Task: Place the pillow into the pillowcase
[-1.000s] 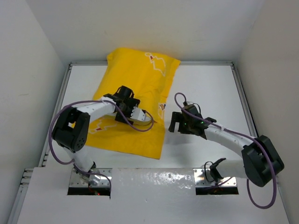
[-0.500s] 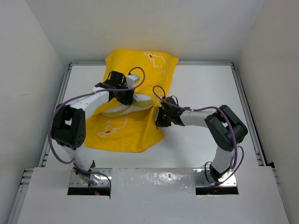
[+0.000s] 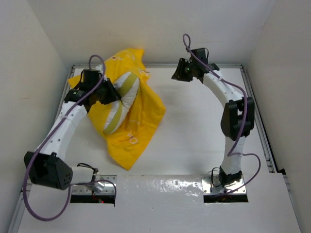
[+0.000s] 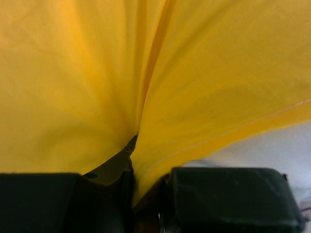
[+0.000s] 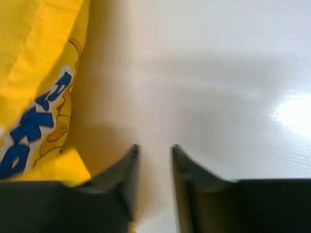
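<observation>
The yellow pillowcase point(image 3: 140, 122) lies crumpled on the left half of the table, one end raised at the far left. The white pillow point(image 3: 121, 99), with its yellowish band, shows through the opening and leans out of the fabric. My left gripper point(image 3: 108, 92) is shut on the pillowcase; in the left wrist view the yellow cloth point(image 4: 204, 97) runs down between the jaws of that gripper point(image 4: 146, 182). My right gripper point(image 3: 179, 74) hovers near the back wall, right of the pillowcase, open and empty point(image 5: 153, 151). Blue lettering on the pillowcase point(image 5: 34, 121) shows to its left.
The white table point(image 3: 204, 136) is boxed in by white walls on three sides, with metal rails point(image 3: 256, 107) along its left and right edges. My right arm's elbow point(image 3: 235, 119) stands over the right half.
My left gripper has pulled the pillowcase up, bunching it and exposing the pillow. My right gripper has let go of the pillowcase edge, opened and swung to the back.
</observation>
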You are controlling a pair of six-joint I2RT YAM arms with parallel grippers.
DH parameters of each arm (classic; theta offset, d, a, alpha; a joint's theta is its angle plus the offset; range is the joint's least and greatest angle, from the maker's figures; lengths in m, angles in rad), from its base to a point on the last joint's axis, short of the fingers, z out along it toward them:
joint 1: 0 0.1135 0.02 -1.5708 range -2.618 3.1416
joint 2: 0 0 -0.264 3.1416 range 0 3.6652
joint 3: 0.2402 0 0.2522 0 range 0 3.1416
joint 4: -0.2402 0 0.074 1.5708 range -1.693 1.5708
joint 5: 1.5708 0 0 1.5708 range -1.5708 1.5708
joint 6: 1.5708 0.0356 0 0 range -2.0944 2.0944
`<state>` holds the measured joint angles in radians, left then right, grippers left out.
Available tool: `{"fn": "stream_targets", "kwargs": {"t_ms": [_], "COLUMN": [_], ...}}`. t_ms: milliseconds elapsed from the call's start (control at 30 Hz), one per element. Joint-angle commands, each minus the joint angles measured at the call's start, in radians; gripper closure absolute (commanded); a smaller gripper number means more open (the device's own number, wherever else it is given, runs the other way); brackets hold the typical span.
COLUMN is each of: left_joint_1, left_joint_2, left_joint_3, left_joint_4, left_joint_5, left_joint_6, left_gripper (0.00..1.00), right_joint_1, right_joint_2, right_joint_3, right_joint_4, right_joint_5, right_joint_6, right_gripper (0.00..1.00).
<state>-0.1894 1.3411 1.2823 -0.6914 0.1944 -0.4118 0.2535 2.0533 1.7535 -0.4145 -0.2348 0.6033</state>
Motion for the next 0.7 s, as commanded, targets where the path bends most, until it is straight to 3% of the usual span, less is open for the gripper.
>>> {"fn": "stream_targets", "kwargs": {"t_ms": [0,67,133,200,233,267,367,433,567,667], "left_joint_1": [0.065,0.062,0.033,-0.011,-0.028,-0.041,-0.064,-0.064,-0.062,-0.062], "left_joint_2": [-0.083,-0.063,-0.001,0.099,0.134,0.167,0.271,0.305,0.349,0.351], "left_joint_3": [-0.081,-0.158,-0.182,-0.109,-0.063,-0.02,0.162,0.219,0.334,0.339], "left_joint_4": [-0.016,0.088,0.223,0.277,0.273,0.26,0.228,0.202,0.118,0.061], "left_joint_5": [-0.079,-0.008,0.013,0.008,-0.004,-0.03,-0.03,-0.014,0.025,0.027], "left_joint_6": [-0.208,-0.235,-0.249,-0.213,-0.152,-0.121,-0.059,-0.027,0.063,0.14], "left_gripper": [1.0,1.0,1.0,1.0,1.0,1.0,1.0,1.0,1.0,1.0], "right_joint_1": [0.036,0.036,0.036,0.039,0.041,0.059,0.172,0.301,0.411,0.426], "right_joint_2": [-0.088,-0.145,-0.231,-0.333,-0.376,-0.421,-0.593,-0.656,-0.555,-0.386], "right_joint_3": [0.007,-0.063,-0.15,-0.254,-0.308,-0.418,-0.639,-0.733,-0.726,-0.603], "right_joint_4": [-0.201,-0.185,-0.172,-0.141,-0.113,-0.04,0.176,0.326,0.453,0.399], "right_joint_5": [0.012,0.057,0.142,0.187,0.195,0.199,0.224,0.233,0.178,0.189], "right_joint_6": [-0.169,-0.186,-0.186,-0.151,-0.125,-0.099,0.001,0.053,0.16,0.168], "right_gripper": [0.61,0.39,0.36,0.58,0.74,0.98,1.0,0.92,0.6,0.54]}}
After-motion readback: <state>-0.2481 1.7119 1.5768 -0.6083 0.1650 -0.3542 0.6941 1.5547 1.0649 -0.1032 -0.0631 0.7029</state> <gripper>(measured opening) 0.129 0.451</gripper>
